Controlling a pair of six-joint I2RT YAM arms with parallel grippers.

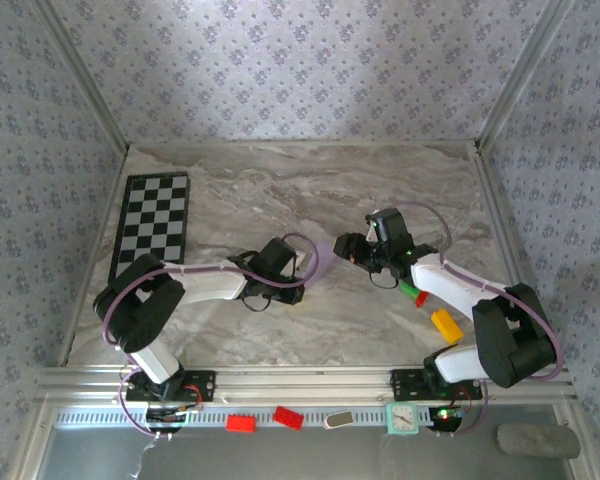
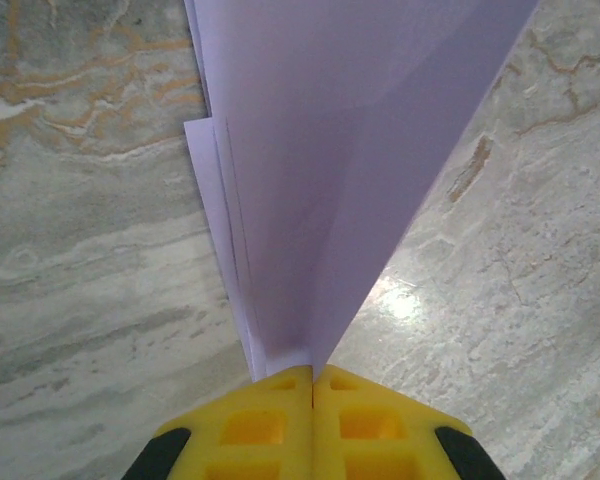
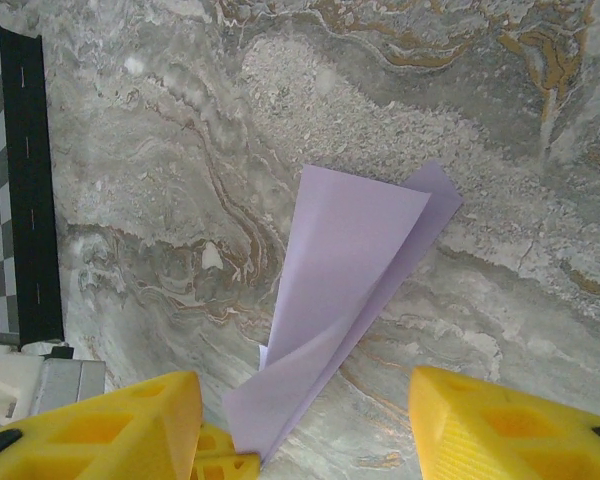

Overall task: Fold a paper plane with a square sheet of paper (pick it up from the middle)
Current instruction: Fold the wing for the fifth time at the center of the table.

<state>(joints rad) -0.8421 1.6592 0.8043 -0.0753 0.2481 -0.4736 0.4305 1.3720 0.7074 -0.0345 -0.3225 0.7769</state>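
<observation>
We saw the left tool (image 2: pixel 312 375) clamped on the pale lilac folded paper plane (image 2: pixel 350 150); the right tool (image 3: pixel 305 405), parted and empty beside it, risked crushing creases.

Top camera: we look down from high behind the near edge over the whole worktop (image 1: pixel 280 190). Wrist cameras: close above it; all three share the paper (image 3: pixel 350 270).

Marble tabletop (image 1: pixel 280 180), floral-papered walls (image 1: pixel 280 60)

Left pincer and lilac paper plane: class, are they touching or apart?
Touching. In the left wrist view the left pincer is shut, its yellow fingers clamping the paper plane at its narrow end.
</observation>
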